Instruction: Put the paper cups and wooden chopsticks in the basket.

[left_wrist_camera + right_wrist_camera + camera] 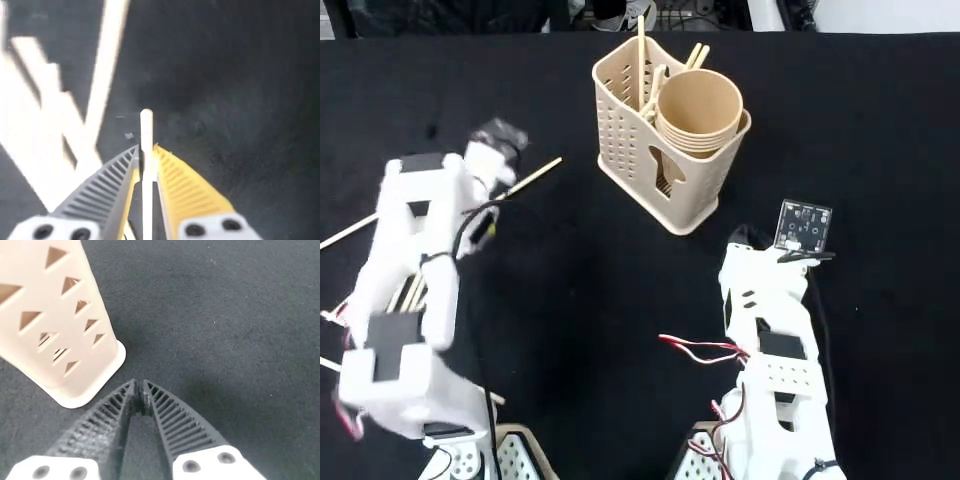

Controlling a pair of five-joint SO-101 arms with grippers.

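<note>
The left end effector point(146, 150) pinches one wooden chopstick point(146, 125) near the tabletop's point(880, 150) left edge. The right end effector point(138, 392) is closed on nothing, beside the basket point(625, 140). The paper cups point(700, 110) sit inside the basket, near the far edge.

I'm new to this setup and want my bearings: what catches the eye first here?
The beige basket stands at the far middle of the black table, holding a stack of paper cups and upright chopsticks. The left claw is shut on a wooden chopstick, with loose chopsticks lying on the table beside that arm.
</note>
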